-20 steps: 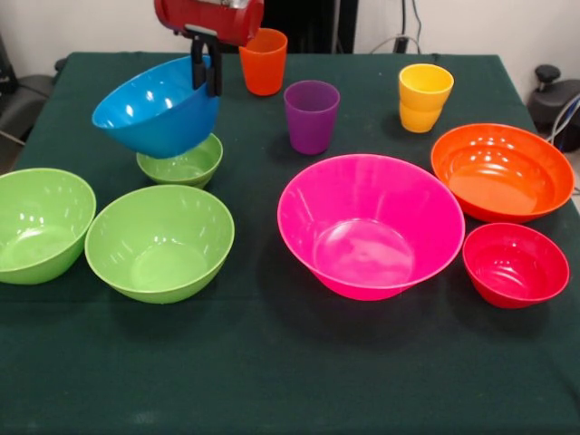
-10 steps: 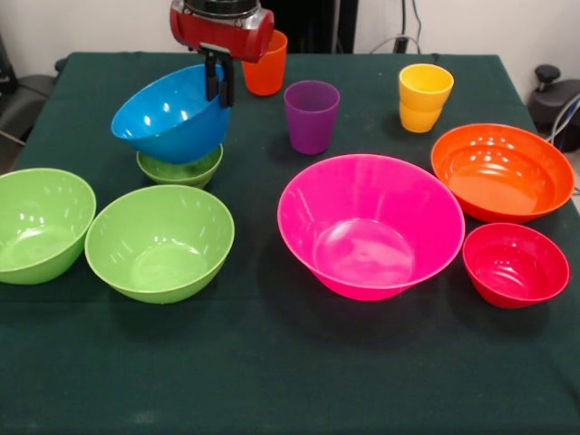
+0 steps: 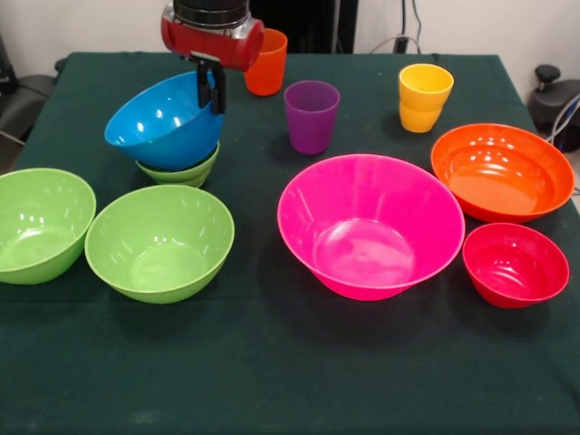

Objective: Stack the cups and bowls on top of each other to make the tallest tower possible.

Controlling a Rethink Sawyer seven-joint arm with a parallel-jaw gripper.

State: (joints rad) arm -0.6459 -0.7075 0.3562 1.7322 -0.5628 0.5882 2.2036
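The rim of the blue bowl [image 3: 163, 122] is pinched between the black fingers of the gripper [image 3: 211, 89], one finger inside the bowl's wall and one outside it. The bowl is held tilted, its opening turned toward the camera and slightly to the picture's left, and its underside is seated in the small lime green bowl [image 3: 181, 172], of which only the front rim and lower wall are seen. Just in front of this pair a larger lime green bowl [image 3: 159, 242] is set upright on the dark green table [image 3: 290, 372], with another lime green bowl [image 3: 41, 225] beside it at the left edge. Behind the gripper's red housing an orange cup [image 3: 267, 63] is partly hidden. A purple cup [image 3: 312, 116] and a yellow cup [image 3: 424, 97] stand further right. The large pink bowl [image 3: 370, 225], the orange bowl [image 3: 501, 172] and the small red bowl [image 3: 515, 265] are placed on the right half.
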